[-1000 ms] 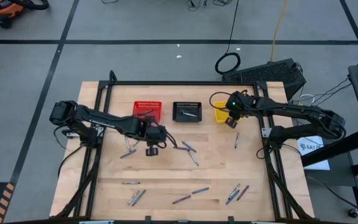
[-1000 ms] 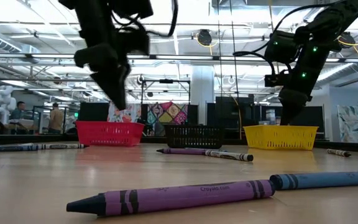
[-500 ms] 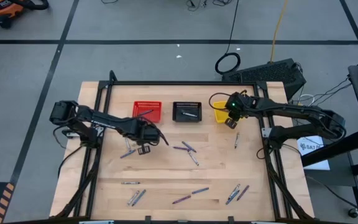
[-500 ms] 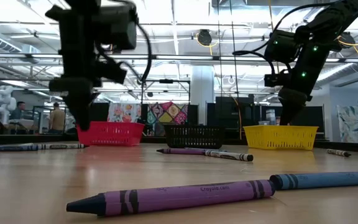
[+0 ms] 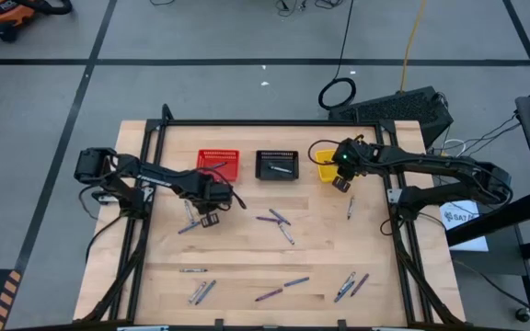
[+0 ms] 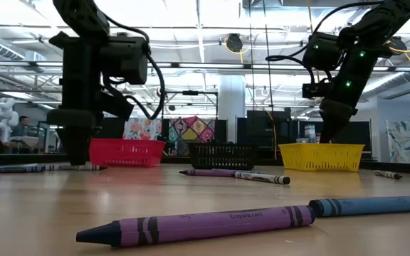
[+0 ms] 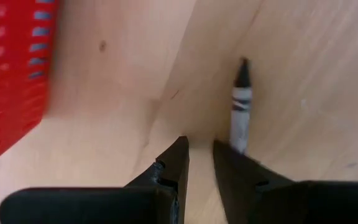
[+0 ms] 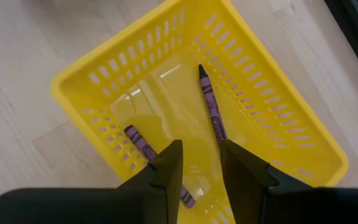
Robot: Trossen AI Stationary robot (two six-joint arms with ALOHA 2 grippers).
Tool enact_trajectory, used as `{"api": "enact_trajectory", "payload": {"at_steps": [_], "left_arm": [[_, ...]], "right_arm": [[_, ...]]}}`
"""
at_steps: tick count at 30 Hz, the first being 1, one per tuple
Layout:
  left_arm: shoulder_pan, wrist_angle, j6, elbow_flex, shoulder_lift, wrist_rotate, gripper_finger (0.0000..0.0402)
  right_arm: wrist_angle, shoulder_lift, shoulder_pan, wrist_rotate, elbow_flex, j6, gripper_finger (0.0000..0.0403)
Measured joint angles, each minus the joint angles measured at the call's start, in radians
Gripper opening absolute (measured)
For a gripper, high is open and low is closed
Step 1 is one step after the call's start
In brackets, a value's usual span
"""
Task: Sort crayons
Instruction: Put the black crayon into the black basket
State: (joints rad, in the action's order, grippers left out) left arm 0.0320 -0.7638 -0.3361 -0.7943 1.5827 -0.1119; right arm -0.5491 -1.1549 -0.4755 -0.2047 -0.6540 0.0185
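Left gripper moved away from desk centre toward red basket, now low over desk, fingers nearly closed, nothing between them. Grey crayon lies just beside fingertips; I judge this my next pick. Right gripper hovers over yellow basket, slightly parted, empty; two purple crayons inside. Many crayons remain scattered.

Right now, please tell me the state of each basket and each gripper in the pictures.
Yellow basket: holds two purple crayons.
Black basket: holds one crayon.
Red basket: holds one crayon.
Left gripper: jaws slightly open, empty, low beside a grey crayon.
Right gripper: jaws open, empty, above the yellow basket.
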Motion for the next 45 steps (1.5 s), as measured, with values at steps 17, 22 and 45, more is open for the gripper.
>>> {"api": "enact_trajectory", "payload": {"at_steps": [17,22,45], "left_arm": [[-0.019,-0.020,0.006,-0.040,-0.081,0.091,0.0082],[-0.061,-0.022,0.001,-0.041,-0.094,0.161,0.0082],[-0.103,0.023,-0.025,0.013,-0.075,0.136,0.0082]], "right_arm": [[0.001,0.000,0.000,0.001,0.000,0.004,0.0096],[0.000,0.000,0.000,0.026,0.000,0.005,0.0096],[0.011,0.000,0.000,0.027,0.000,0.022,0.0096]]}}
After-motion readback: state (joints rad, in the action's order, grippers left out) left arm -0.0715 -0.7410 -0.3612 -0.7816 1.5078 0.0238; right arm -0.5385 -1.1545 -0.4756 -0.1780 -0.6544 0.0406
